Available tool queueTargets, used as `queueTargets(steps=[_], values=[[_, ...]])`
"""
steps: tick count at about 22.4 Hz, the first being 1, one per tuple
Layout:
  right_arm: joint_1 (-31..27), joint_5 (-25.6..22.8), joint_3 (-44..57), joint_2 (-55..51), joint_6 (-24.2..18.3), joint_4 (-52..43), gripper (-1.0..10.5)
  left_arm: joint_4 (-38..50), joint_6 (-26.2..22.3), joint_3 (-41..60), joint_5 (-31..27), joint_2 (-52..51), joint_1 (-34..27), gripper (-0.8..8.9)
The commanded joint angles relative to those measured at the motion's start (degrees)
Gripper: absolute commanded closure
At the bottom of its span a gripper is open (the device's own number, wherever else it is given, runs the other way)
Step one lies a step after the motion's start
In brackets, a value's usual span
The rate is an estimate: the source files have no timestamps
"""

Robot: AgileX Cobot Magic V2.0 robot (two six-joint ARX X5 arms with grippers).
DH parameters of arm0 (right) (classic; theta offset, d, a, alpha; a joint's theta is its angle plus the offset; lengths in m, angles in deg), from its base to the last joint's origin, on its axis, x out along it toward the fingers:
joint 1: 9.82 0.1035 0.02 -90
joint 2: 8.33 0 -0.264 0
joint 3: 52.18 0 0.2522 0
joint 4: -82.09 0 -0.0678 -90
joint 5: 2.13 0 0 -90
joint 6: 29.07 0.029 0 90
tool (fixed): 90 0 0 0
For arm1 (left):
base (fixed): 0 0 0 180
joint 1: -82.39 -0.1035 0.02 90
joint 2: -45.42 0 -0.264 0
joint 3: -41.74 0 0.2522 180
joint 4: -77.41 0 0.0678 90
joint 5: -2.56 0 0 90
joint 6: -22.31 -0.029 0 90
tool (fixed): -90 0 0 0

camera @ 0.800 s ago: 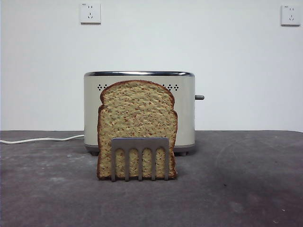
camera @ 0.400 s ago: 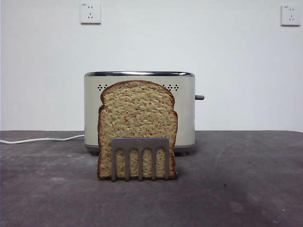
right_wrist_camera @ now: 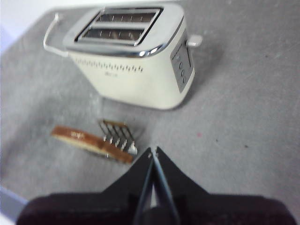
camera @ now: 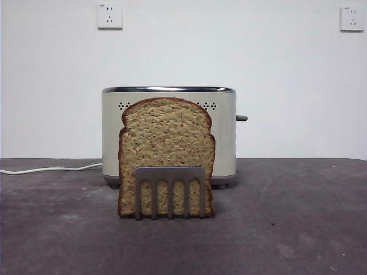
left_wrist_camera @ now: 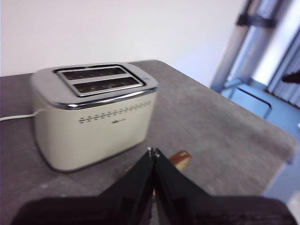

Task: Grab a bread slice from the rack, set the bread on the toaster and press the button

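Bread stands upright in the little rack, right in front of the toaster. Both hands, left and right, hover pinched closed, holding nothing. Whichever goes should spread wide and grab the crust top.

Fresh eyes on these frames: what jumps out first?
The slice of bread dominates the front view, standing upright in the small steel rack, nearly as tall as the cream toaster right behind it. The toaster's two slots are empty, and its button sticks out from the end wall. Neither arm is at work: the left gripper and right gripper hang shut, well above the table.
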Motion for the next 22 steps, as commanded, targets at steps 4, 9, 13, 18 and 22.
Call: queueTargets(steps=[4, 9, 13, 18, 22], values=[[0.24, 0.11, -4.87, 2.08, -6.69, 7.10, 9.6, -9.18, -9.81, -4.48, 1.11, 3.72, 1.49, 8.22], [0.24, 0.11, -4.90, 2.08, -6.67, 7.13, 9.6, -10.97, -11.80, -5.01, 0.72, 4.28, 2.58, 8.07], [0.24, 0.11, -4.90, 2.08, -6.67, 7.13, 9.6, -10.27, -11.89, -5.01, 0.63, 4.33, 2.86, 1.70], [0.24, 0.11, -4.90, 2.14, -6.67, 7.13, 9.6, -8.74, -14.05, -7.02, 0.15, 7.17, 7.17, 1.71], [0.24, 0.11, -4.90, 2.54, -6.67, 7.13, 9.6, -11.10, -18.95, -13.46, -5.55, 13.40, 13.40, 1.71]])
